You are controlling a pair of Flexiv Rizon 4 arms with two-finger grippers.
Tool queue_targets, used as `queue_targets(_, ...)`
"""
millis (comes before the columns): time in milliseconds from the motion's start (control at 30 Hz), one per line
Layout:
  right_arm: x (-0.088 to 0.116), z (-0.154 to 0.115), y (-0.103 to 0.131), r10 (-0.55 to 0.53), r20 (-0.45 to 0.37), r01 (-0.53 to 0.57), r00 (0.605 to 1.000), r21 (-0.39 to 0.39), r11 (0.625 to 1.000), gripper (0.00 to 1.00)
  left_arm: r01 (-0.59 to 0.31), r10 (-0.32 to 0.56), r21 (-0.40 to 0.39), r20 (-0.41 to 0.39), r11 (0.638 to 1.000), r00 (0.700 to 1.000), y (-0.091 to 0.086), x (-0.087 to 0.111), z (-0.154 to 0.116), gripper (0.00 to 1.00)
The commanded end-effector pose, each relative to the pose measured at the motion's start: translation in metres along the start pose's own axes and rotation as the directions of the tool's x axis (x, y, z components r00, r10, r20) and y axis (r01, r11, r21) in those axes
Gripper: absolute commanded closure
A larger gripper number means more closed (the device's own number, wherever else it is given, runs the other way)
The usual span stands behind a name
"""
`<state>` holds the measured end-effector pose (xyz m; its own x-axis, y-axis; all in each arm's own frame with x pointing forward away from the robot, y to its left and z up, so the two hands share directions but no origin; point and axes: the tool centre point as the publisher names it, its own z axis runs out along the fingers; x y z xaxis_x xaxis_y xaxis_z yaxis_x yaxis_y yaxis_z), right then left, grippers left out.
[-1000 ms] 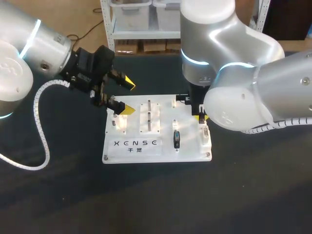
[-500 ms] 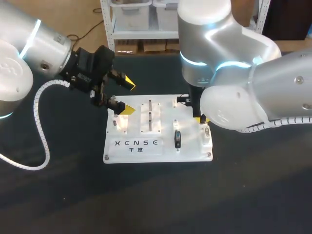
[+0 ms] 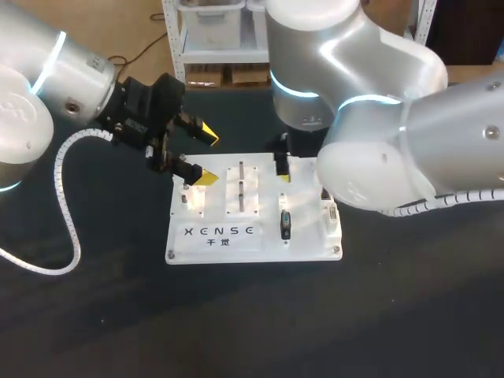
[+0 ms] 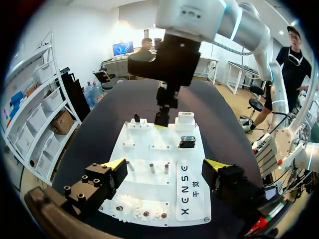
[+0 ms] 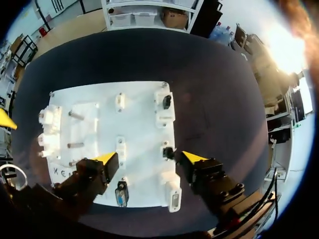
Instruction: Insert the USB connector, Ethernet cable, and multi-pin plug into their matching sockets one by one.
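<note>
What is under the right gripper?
Under the right gripper: the white board, with a small black part near one finger. What its fingers cover on the board cannot be seen.

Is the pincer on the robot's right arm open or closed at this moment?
Open: the right gripper has its yellow fingertips wide apart above the white board, with nothing between them.

Setting: robotics lab, bench test station. Evidence: two grey-white robot arms, left arm [image 3: 47, 71] and right arm [image 3: 378, 102], over a dark matte worktop [image 3: 94, 315]. A white fixture board [image 3: 303, 244] lies flat on it, carrying mounted sockets [image 3: 285, 224] and upright pins [image 3: 241, 167]. A spiral-wrapped cable [image 3: 67, 220] runs off the left arm.
</note>
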<state>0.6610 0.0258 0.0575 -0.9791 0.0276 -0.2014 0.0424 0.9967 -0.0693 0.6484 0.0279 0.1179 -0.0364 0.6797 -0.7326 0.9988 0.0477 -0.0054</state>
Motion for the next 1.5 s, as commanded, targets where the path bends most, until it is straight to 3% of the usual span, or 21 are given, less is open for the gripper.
queue_targets(33, 0.018, -0.008, 0.007, -0.015, 0.004, 0.015, 1.0, -0.011, 1.0, 0.0, -0.001, 0.001, 0.001, 0.001, 1.0, 1.0, 0.001, 0.001, 0.001, 0.0)
queue_targets(367, 0.059, 0.0, 0.029, -0.064, -0.09, 0.059, 0.994, -0.063, 0.996, 0.0, -0.001, 0.001, 0.001, 0.001, 1.0, 1.0, 0.001, 0.001, 0.001, 0.0)
queue_targets(600, 0.076, 0.008, 0.038, -0.079, -0.123, 0.07, 0.989, -0.078, 0.994, 0.0, -0.001, 0.001, 0.001, 0.001, 1.0, 1.0, 0.001, 0.001, 0.001, 0.0)
queue_targets(700, 0.078, 0.009, 0.038, -0.08, -0.128, 0.07, 0.989, -0.083, 0.994, 0.0, -0.001, 0.001, 0.001, 0.001, 1.0, 1.0, 0.001, 0.001, 0.001, 0.0)
queue_targets(767, 0.079, 0.008, 0.038, -0.082, -0.154, 0.061, 0.985, -0.137, 0.989, 0.0, -0.001, 0.001, 0.001, 0.001, 1.0, 1.0, 0.001, 0.001, 0.001, 0.0)
queue_targets(1500, 0.076, 0.009, 0.037, -0.107, -0.137, 0.093, 0.985, -0.105, 0.99, 0.0, -0.001, 0.001, 0.001, 0.001, 1.0, 1.0, 0.001, 0.001, 0.001, 0.0)
